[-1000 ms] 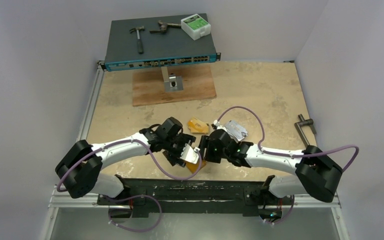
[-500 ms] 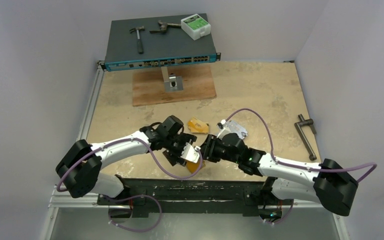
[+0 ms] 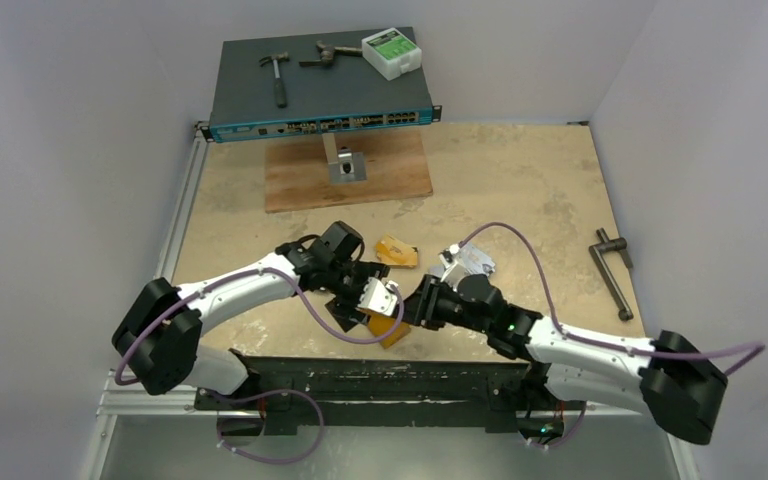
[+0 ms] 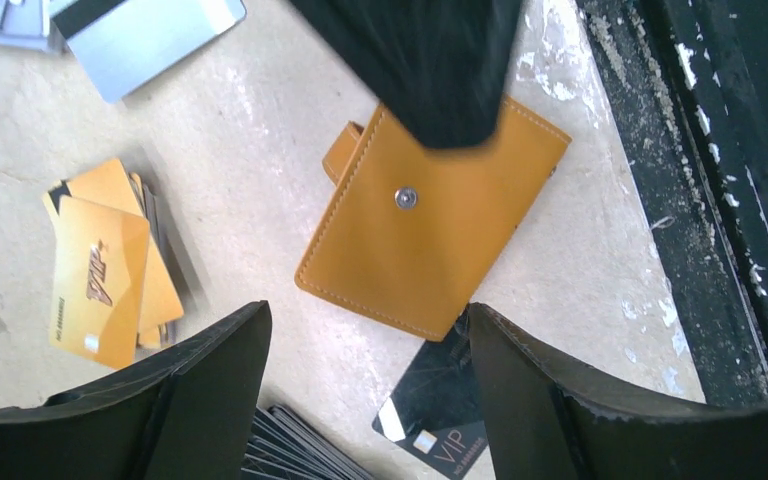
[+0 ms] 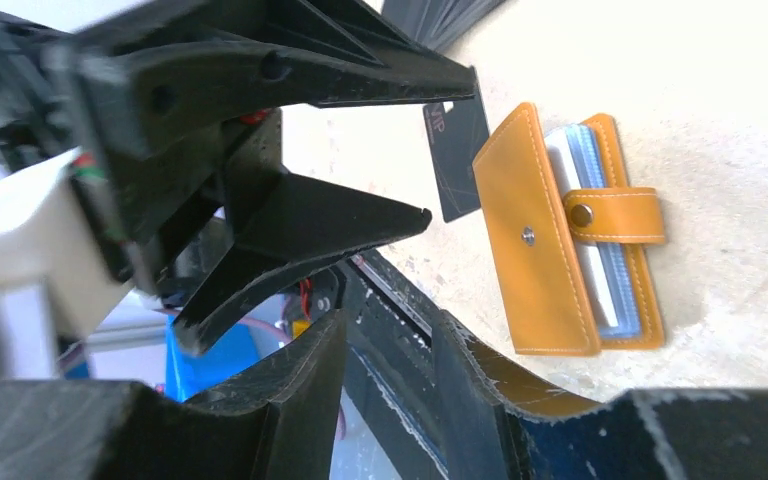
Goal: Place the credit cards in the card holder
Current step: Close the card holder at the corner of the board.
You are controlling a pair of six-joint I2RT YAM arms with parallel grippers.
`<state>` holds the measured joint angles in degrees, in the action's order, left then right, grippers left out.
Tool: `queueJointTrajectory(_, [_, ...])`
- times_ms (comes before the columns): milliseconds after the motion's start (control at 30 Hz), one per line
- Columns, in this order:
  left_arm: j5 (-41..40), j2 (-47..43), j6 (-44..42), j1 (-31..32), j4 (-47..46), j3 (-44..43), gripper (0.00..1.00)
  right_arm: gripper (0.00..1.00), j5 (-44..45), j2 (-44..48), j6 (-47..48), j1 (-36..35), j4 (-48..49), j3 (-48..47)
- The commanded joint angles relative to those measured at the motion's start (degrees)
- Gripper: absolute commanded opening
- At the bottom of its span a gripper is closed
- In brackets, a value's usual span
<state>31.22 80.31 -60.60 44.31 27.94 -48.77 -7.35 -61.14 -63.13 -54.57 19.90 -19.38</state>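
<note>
Lying flat on the table (image 3: 530, 190) by its near edge: orange card holder (image 4: 430, 250), snap tab unfastened, one black card (image 4: 438, 412) touching a corner. Poised above the holder, left gripper (image 4: 365, 390), jaws wide apart, empty. Just beside the holder, right gripper (image 5: 392, 325), jaws slightly apart, empty. Beyond the holder, orange-gold cards (image 4: 105, 270) in a small pile. Farther still, silvery cards (image 4: 150, 35).

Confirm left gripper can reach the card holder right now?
Probably yes. The left gripper hangs open directly over the card holder, nothing between them. Only crowding: the right gripper overlaps the holder's top edge in the left wrist view, and a black card lies at its near corner.
</note>
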Motion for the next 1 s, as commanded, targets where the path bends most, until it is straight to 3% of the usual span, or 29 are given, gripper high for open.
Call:
queueJointTrajectory(0, [3.16, -0.74, -1.96, -1.87, 2.62, -1.02, 0.72, 0.35, 4.72, 11.02, -0.84, 2.6, -5.0, 3.52])
queueJointTrajectory(167, [2.04, -1.86, -3.47, -2.02, -2.7, 1.44, 0.68, 0.22, 5.62, 7.71, -1.43, 5.37, -9.27, 3.98])
queueJointTrajectory(200, [2.09, -1.56, -3.98, -2.0, -2.41, 0.88, 0.68, 0.23, 4.78, 5.43, -1.03, 5.83, -8.55, 3.59])
queueJointTrajectory(300, [2.64, -0.15, -5.79, -2.03, -0.19, -0.79, 0.69, 0.39, 1.58, -0.59, 0.39, 6.44, -3.96, 2.37])
queueJointTrajectory(400, [3.15, 0.08, -7.08, -2.02, 0.19, -0.92, 0.69, 0.42, -0.94, -4.74, 1.26, 6.8, 0.3, 1.89])
queueJointTrajectory(800, [5.54, 1.77, -9.4, -2.0, -0.57, -0.8, 0.7, 0.32, -7.06, -10.66, 0.35, 6.73, 16.36, 3.58])
queueJointTrajectory(967, [5.9, 2.64, -9.89, -2.03, -0.44, -1.59, 0.75, 0.29, -9.33, -11.19, 0.05, 6.6, 20.11, 4.22])
